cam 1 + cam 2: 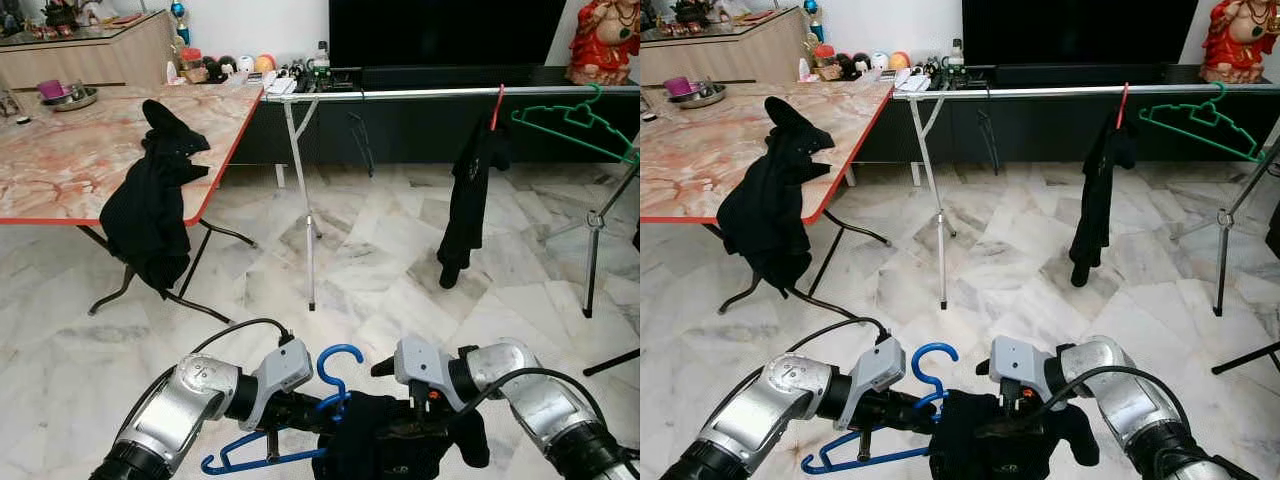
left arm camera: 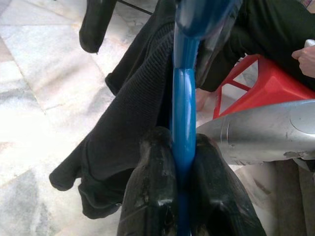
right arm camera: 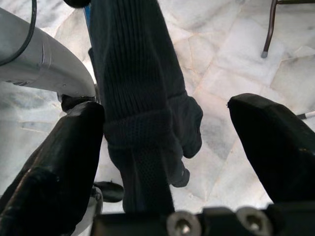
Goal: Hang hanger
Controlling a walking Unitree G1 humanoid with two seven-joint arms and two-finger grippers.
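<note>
Low in front of me, my left gripper [image 1: 300,412] is shut on the neck of a blue hanger [image 1: 335,375]; the left wrist view shows both fingers [image 2: 152,187] pinching the blue bar [image 2: 183,108]. A black knit garment [image 1: 385,440] hangs on that hanger. My right gripper [image 3: 165,113] stands open, one finger on each side of a hanging fold of the garment [image 3: 142,98]. Ahead runs the silver clothes rail [image 1: 430,93], well above and beyond both grippers.
On the rail hang a black garment on a red hanger [image 1: 468,190] and a bare green hanger [image 1: 580,122]. Another black garment [image 1: 150,215] drapes over the marble table's edge [image 1: 215,160] on the left. A red stool [image 2: 256,83] and a person's hand [image 2: 305,59] are behind me.
</note>
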